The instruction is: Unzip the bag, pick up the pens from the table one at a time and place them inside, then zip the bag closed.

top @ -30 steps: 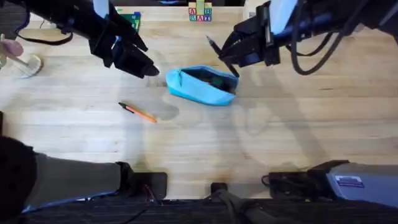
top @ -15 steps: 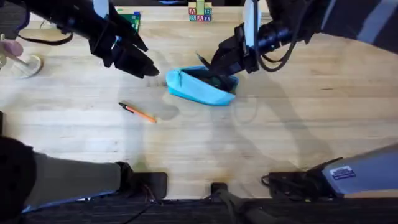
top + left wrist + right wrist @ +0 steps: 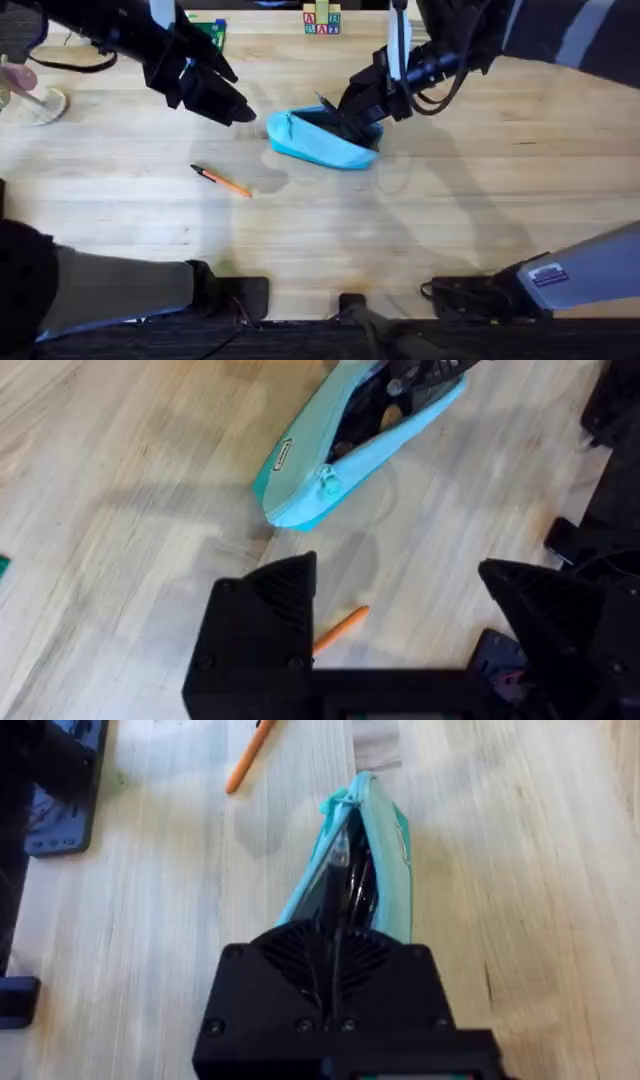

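Note:
The light-blue bag (image 3: 318, 143) lies unzipped mid-table, its dark inside showing (image 3: 385, 840). My right gripper (image 3: 352, 112) hovers over the bag's right end, shut on the black pen (image 3: 335, 905), whose lower end dips into the opening. Left of the bag, the orange pen (image 3: 222, 181) lies on the table (image 3: 450, 210); it also appears in both wrist views (image 3: 340, 628) (image 3: 250, 755). My left gripper (image 3: 232, 105) hangs open and empty above the table, to the upper left of the bag (image 3: 330, 450).
Coloured letter blocks (image 3: 322, 20) and a green item (image 3: 210, 32) stand at the table's back edge. A pale round object (image 3: 42, 105) and a dark cable (image 3: 70, 65) lie at the far left. Bare wood stretches in front of and right of the bag.
My right gripper has come down and to the left with the black pen, from above the bag's right side to its opening. The left arm and the orange pen have not moved.

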Available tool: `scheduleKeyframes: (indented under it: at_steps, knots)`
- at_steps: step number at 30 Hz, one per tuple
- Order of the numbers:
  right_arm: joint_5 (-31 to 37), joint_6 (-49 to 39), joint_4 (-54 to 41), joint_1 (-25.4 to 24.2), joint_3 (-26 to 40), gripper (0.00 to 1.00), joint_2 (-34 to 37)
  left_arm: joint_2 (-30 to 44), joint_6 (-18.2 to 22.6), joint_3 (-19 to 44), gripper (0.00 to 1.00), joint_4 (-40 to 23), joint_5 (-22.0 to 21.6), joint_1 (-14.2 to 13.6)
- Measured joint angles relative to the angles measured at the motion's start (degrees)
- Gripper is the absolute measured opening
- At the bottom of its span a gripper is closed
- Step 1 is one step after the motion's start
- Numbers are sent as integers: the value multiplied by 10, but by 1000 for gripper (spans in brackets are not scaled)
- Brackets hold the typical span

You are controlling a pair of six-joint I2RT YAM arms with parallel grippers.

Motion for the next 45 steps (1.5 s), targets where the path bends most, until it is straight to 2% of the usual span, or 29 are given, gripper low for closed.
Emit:
scheduleKeyframes:
  at_steps: [9,10,16,17,35,41,45]
  knots:
    - [0,0,0,0,0,33,0,0,0,0,995,0,0,0]
    - [0,1,0,0,0,68,0,0,0,0,995,0,0,0]
    - [0,0,0,0,0,905,0,0,0,0,996,0,0,0]
    - [0,-2,0,0,0,976,0,0,0,0,996,0,0,0]
    - [0,9,0,0,0,996,0,0,0,0,996,0,0,0]
    - [6,56,-1,-13,1,997,-9,0,0,0,995,0,-2,0]
    - [54,119,-4,-26,15,997,-44,0,0,0,995,0,-23,0]
